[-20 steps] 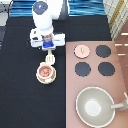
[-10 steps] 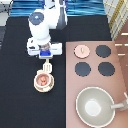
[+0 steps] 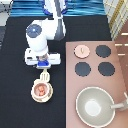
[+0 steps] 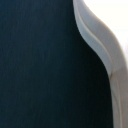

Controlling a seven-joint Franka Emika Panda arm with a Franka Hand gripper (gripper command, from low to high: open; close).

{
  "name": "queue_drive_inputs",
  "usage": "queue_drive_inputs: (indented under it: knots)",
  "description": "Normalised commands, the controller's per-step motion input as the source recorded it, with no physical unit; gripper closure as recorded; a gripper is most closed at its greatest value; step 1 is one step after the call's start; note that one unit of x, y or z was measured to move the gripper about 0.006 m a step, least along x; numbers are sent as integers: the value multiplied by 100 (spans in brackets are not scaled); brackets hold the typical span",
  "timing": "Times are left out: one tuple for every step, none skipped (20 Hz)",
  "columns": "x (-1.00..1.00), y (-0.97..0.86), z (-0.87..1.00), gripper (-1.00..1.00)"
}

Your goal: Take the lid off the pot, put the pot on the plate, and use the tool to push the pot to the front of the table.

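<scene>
My hand (image 3: 44, 65) holds the spatula (image 3: 45, 76); its thin, stiff, light handle looks best to pinch, pot (image 3: 41, 90) plated.

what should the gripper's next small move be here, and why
Probably a short, steady push toward the exterior view's bottom. The lid already lies on the stove counter, and the pot sits on the plate. The gripper holds the tool, whose head meets the pot's upper edge, so the line looks set for pushing across the table.
</scene>
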Motion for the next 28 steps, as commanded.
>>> queue_drive_inputs:
  knots:
    - [100,-18,17,100]
    - [99,-18,20,100]
    - [98,-17,25,100]
    - [97,-15,26,100]
    - [97,-13,29,100]
    - [97,-12,29,100]
    - [97,-12,29,100]
    - [97,-12,29,100]
    - [97,-11,29,100]
    - [97,-11,29,100]
    - [97,-11,29,100]
    - [96,-19,18,100]
    - [54,-45,0,100]
    - [2,-65,0,100]
    - [-31,-75,0,100]
    - [-61,-78,0,100]
    - [-65,-79,0,100]
    - [-65,-78,1,100]
    - [-66,-76,4,100]
    - [-66,-76,5,100]
    - [-51,-73,17,100]
    - [-18,-69,24,100]
    - [15,-59,30,100]
    - [65,-39,33,100]
    - [83,-17,31,100]
    - [94,-4,30,100]
    - [100,0,28,100]
    - [100,0,28,100]
